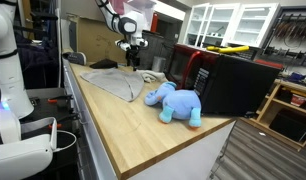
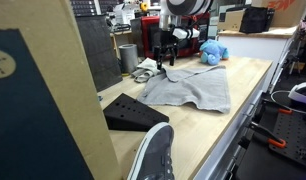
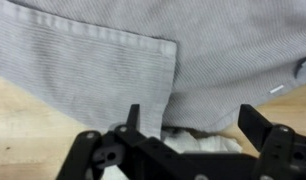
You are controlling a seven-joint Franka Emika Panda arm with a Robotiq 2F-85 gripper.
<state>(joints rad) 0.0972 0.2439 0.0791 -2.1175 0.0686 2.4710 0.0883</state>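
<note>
Cloth (image 3: 193,50) on the bench (image 3: 23,125) looks soft, light and limp; its hemmed edge under the spread-apart fingers (image 3: 255,125) seems the best pinch point.

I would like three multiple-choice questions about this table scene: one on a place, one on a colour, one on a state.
1. Where does the blue plush toy lie?
A) on the floor
B) on the wooden table, beside the black box
C) between the pincer's fingers

2. What colour is the cloth?
A) red
B) grey
C) green

3. How is the pincer?
A) open and empty
B) shut on the cloth
C) shut on the toy

Answers:
1 B, the toy rests on the tabletop next to the box.
2 B, the cloth looks grey in every view.
3 A, the wrist view shows the fingers apart above the cloth, with nothing between them.
</note>
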